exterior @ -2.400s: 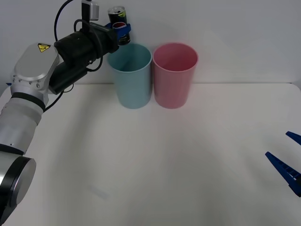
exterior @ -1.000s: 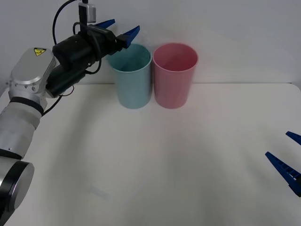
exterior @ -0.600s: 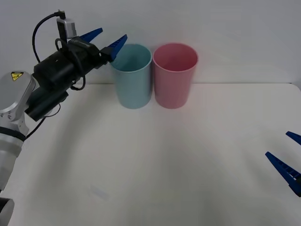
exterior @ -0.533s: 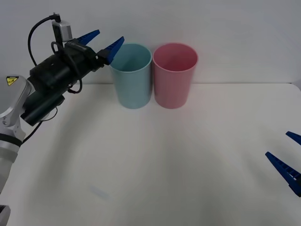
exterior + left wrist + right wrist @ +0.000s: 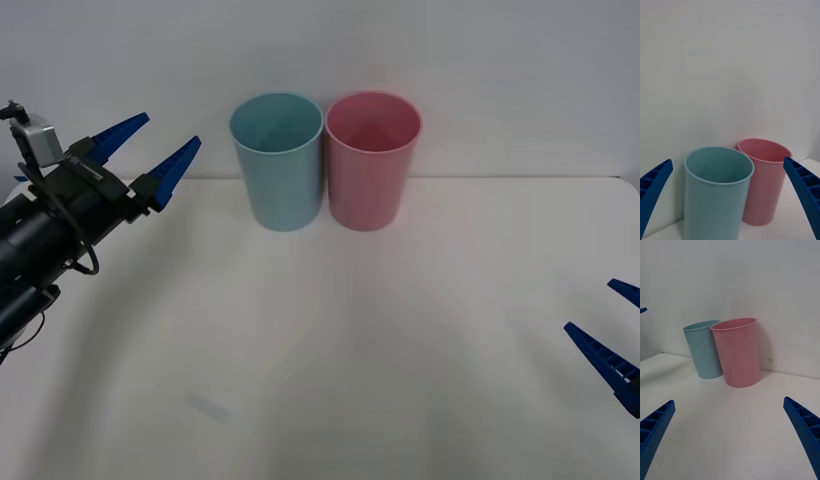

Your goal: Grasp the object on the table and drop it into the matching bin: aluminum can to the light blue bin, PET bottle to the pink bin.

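The left gripper point(image 5: 155, 148) hangs with fingers spread and empty, left of the light blue bin point(image 5: 277, 160) and pink bin point(image 5: 371, 158) touching on the white worktop point(image 5: 350, 340), the right gripper point(image 5: 618, 335) likewise spread near its right edge, and the can's place cannot be told.

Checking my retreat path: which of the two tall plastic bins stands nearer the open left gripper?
The light blue bin; the pink bin touches its far side from the left gripper.

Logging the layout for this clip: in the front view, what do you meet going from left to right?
Left gripper, blue ribbed fingers open → tall round light blue plastic bin → tall round pink plastic bin → right gripper, open, at the right edge.
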`<state>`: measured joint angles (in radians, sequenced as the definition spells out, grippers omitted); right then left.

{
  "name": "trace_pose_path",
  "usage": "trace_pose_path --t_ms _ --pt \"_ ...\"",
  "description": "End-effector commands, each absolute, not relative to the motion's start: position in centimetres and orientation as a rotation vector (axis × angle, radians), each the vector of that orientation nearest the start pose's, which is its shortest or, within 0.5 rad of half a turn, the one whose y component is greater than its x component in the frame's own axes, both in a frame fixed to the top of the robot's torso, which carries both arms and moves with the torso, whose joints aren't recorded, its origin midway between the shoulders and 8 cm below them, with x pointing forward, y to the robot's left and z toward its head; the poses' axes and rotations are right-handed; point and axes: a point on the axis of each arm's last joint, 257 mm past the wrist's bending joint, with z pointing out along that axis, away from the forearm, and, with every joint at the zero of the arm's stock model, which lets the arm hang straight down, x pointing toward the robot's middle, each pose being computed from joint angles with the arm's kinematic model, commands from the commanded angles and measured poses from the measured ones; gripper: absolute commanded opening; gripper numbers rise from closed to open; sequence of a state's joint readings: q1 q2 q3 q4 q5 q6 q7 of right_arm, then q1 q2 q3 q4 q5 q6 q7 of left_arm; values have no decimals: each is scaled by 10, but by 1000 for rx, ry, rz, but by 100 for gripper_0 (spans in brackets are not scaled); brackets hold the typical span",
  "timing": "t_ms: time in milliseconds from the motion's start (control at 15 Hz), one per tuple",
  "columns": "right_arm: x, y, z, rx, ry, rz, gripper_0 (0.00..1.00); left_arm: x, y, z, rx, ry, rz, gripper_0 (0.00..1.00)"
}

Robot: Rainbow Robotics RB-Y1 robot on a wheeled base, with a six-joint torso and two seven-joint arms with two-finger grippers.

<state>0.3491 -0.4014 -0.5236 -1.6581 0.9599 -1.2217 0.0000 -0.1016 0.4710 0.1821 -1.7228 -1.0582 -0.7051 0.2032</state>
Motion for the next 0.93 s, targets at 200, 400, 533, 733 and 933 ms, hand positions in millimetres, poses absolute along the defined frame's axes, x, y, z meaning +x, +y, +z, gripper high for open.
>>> trace_pose_path --t_ms 200,400,533,733,933 --pt "342 -330 -169 -465 1441 567 100 441 263 -61 427 1288 -550 100" --pt "342 -330 -169 -465 1441 567 100 405 293 -81 462 1310 -485 100" --pt "342 -330 -169 -465 1441 567 100 379 314 -91 489 1342 -462 100" --pt "342 -330 -169 -465 1441 567 100 342 337 -108 532 1405 -436 100" --pt "342 -330 -169 -465 1441 567 100 314 354 -133 588 1484 -372 100"
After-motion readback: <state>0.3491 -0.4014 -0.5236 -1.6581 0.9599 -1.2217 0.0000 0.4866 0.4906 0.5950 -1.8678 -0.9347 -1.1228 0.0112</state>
